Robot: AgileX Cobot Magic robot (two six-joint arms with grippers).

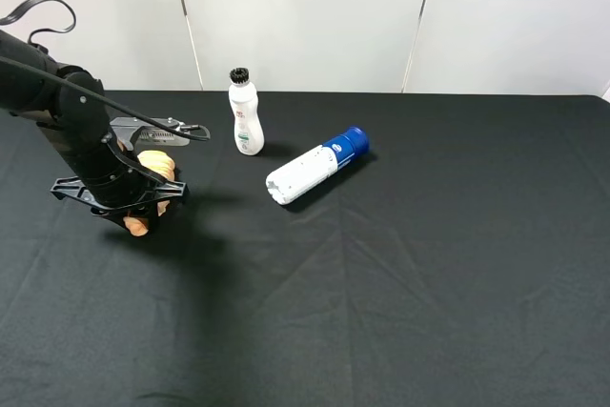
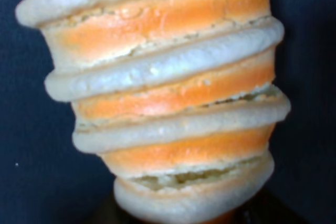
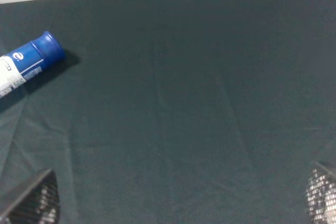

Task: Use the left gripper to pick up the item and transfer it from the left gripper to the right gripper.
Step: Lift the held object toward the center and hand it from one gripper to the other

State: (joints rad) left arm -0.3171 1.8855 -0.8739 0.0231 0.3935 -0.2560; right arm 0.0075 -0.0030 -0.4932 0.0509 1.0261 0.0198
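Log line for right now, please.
left gripper: around loaf, grip unclear | right gripper: open, empty | handover: not begun

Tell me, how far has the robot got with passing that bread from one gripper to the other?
Early days. Done: the left gripper is at the bread, straddling it. In hand: the grasp; I cannot tell whether the jaws are tight on it. Left: lifting the bread and passing it to the right gripper, which is open and empty, with no bread in its view.
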